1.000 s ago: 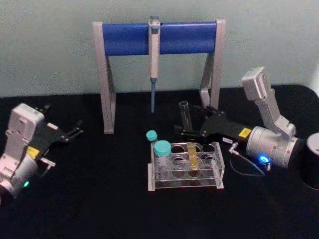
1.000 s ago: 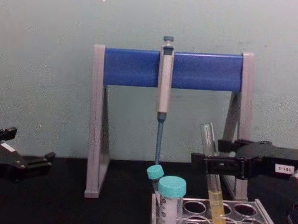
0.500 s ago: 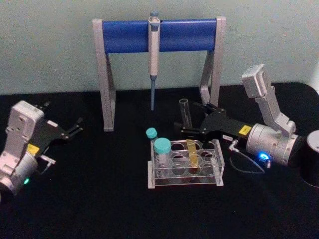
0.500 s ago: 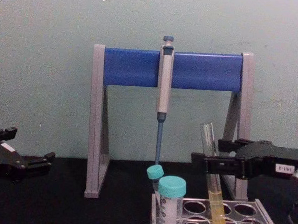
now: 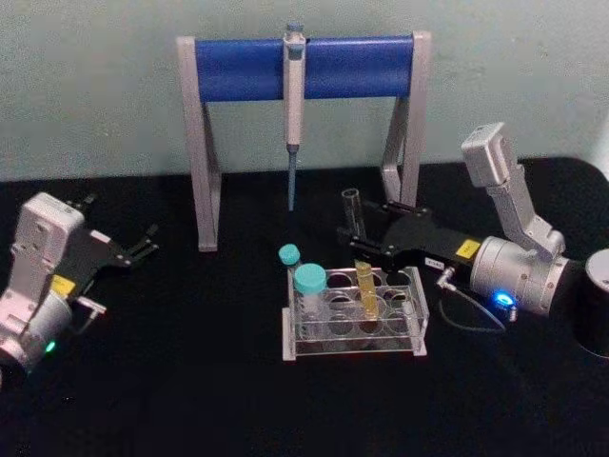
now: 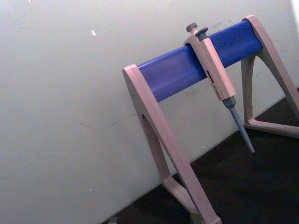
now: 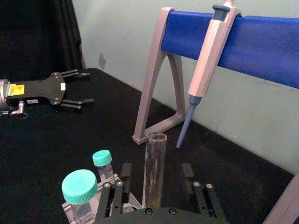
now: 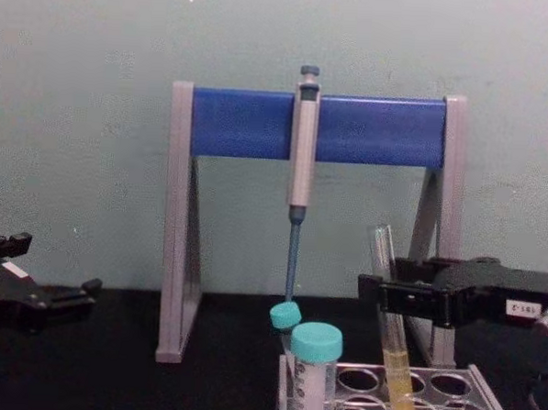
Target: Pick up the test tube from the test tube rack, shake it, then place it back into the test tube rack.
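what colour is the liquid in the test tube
Yellow; the test tube shows it best in the chest view.

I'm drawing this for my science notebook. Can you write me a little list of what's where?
test tube: standing in the test tube rack, yellow liquid in its lower part
right gripper: open, fingers either side of the tube, above the rack
left gripper: open, off to the left, away from the rack
teal-capped vials: two, at the rack's left end
pipette: hanging on the blue stand behind

Clear test tube (image 5: 354, 211), yellow liquid (image 5: 366, 288), teal vial caps (image 5: 309, 279), blue-and-grey stand (image 5: 352, 67), black table (image 5: 190, 362)
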Motion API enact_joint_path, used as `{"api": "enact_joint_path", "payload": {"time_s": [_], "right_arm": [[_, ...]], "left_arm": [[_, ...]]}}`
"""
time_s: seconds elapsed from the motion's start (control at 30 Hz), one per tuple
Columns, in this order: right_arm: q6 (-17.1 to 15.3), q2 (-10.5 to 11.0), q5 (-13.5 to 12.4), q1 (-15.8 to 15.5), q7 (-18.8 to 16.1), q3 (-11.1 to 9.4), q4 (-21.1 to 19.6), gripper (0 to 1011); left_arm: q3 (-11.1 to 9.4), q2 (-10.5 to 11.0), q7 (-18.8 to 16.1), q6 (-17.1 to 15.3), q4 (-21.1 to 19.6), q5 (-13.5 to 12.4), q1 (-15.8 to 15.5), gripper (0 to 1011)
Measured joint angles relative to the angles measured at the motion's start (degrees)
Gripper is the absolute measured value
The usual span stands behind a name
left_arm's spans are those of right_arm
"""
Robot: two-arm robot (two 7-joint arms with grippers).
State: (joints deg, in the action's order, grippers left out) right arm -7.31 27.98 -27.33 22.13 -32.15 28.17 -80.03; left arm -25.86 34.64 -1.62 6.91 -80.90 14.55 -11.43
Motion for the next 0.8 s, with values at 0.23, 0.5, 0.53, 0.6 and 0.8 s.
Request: {"api": "enact_joint_path", "payload": {"time_s": [0.23, 0.5, 0.53, 0.6, 0.8], "right_arm": [[0.0, 0.0, 0.02, 0.0, 0.0, 0.0, 0.0, 460], [0.0, -0.01, 0.02, 0.0, -0.01, 0.0, -0.01, 230], [0.0, -0.01, 0.02, 0.0, -0.01, 0.0, -0.01, 229], [0.0, -0.01, 0.02, 0.0, -0.01, 0.0, -0.01, 229], [0.0, -0.01, 0.03, 0.0, -0.01, 0.0, 0.0, 229]], "left_arm": [[0.0, 0.0, 0.0, 0.0, 0.0, 0.0, 0.0, 1001], [0.0, 0.0, 0.0, 0.0, 0.0, 0.0, 0.0, 1001], [0.0, 0.0, 0.0, 0.0, 0.0, 0.0, 0.0, 1001], [0.0, 0.0, 0.0, 0.0, 0.0, 0.0, 0.0, 1001], [0.0, 0.0, 0.0, 0.0, 0.0, 0.0, 0.0, 1002]]}}
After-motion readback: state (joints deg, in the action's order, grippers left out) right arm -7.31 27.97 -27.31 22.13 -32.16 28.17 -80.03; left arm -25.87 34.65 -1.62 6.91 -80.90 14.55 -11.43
